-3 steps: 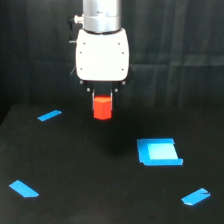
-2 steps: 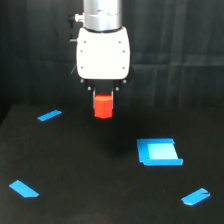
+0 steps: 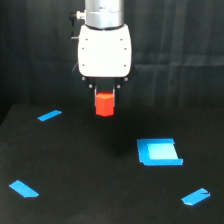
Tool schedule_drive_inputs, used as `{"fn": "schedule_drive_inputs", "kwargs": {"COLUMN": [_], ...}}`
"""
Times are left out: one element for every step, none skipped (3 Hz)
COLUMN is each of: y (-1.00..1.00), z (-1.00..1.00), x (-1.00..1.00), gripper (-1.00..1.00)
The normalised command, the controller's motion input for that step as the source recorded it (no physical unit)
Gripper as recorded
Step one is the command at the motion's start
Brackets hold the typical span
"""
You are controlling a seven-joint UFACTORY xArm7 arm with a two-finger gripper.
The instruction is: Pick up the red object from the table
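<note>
Dark backdrop, folds of black cloth behind; matte black tabletop (image 3: 90,170) below, wide and plain.

Claw (image 3: 105,95) hangs under the white wrist housing (image 3: 105,50), fingers dark and hard to separate from the background. Red object (image 3: 105,104) sits between them, clamped at its upper part, most of its body showing below the fingertips. It looks clear of the tabletop, though the black surface gives no shadow I can read with confidence.

Blue pieces scattered around: a thin strip (image 3: 49,115) toward the exterior view's left, a larger open tray-like piece (image 3: 159,152) toward the right, a small strip (image 3: 23,188) at lower left, another (image 3: 195,197) at lower right. All well apart from the held block.

Risks, as judged from this view:
- Grip is high on the block. A shallow bite like that could let it pivot or slide out if the arm jerks or speeds up.
- Flat sides give the fingers faces to bear on, but any slack in closing force and it drops.
- A drop from here would likely tumble on the bare surface, possibly toward the blue tray.
- Finger contact itself is not resolvable; both sides may not be bearing evenly.
</note>
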Motion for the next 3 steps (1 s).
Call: {"fn": "schedule_drive_inputs", "kwargs": {"y": [-0.07, -0.10, 0.01], "z": [0.08, 0.10, 0.06], "x": [0.04, -0.03, 0.01], "gripper": [-0.94, -1.00, -1.00]}}
